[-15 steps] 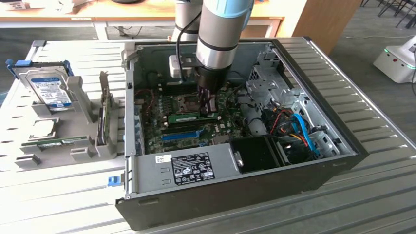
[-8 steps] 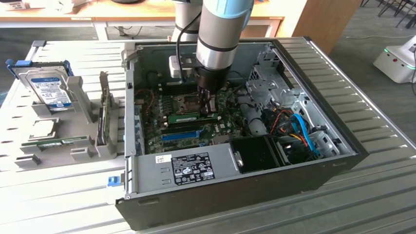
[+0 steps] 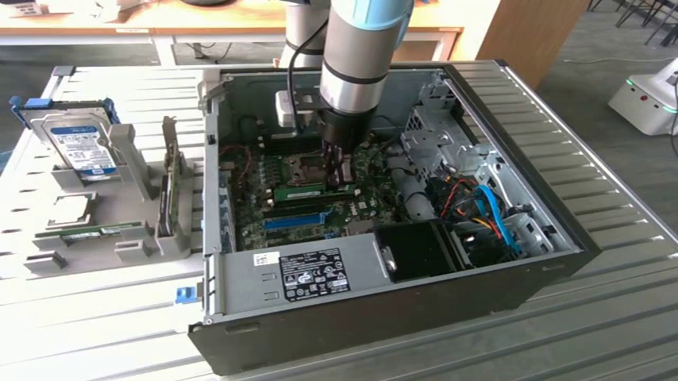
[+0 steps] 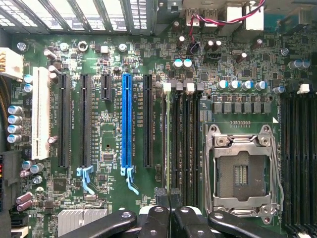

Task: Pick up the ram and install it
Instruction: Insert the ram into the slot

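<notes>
Ram – where: the ram (image 3: 313, 191) stands on edge inside the open computer case (image 3: 371, 313), down on the motherboard (image 4: 109, 124), in the bank of black memory slots (image 4: 185, 139) between the blue slot strip (image 4: 127, 124) and the CPU socket (image 4: 242, 173).
Ram – long axis: it runs across the board from the exterior view's left to its right, parallel to the blue slot strip. In the wrist view it shows edge-on as a thin pale line along the slots.
Ram – faces: upright, with the narrow top edge up and the flat sides facing the neighbouring slots.
Claw – opening: the gripper (image 4: 168, 195) has its two black fingertips (image 4: 159, 194) drawn almost together – only a sliver parts them.
Claw – hold: clamped on the top edge of the ram, near its end on the exterior view's right.
Arm: comes straight down into the case from above.
Outside the case: a hard drive (image 3: 85, 147) stands upright in a grey holder (image 3: 127, 246), and a second green stick (image 3: 94, 232) lies low in that holder.
</notes>
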Available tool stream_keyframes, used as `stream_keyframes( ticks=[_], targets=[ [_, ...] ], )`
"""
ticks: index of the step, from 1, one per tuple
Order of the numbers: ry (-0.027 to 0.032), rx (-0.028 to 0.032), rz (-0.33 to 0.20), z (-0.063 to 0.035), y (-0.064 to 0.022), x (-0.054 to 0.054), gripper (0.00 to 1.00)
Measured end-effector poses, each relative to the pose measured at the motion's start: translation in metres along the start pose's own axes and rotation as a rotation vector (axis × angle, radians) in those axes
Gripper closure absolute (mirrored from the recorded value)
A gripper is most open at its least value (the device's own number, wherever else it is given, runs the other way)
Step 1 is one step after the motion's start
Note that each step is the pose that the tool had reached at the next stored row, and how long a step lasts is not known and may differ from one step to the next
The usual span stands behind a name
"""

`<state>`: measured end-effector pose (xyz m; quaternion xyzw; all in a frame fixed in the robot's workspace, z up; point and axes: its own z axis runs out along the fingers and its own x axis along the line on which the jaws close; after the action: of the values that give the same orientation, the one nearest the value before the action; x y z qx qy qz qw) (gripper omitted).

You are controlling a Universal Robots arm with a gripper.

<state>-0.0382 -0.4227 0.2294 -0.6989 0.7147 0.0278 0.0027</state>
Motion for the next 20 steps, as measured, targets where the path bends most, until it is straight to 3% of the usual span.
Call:
stream_keyframes(
  ticks=[20],
  targets=[
    [0.0,0.0001,0.0,0.0019,-0.0002,0.0001,0.88]
  ],
)
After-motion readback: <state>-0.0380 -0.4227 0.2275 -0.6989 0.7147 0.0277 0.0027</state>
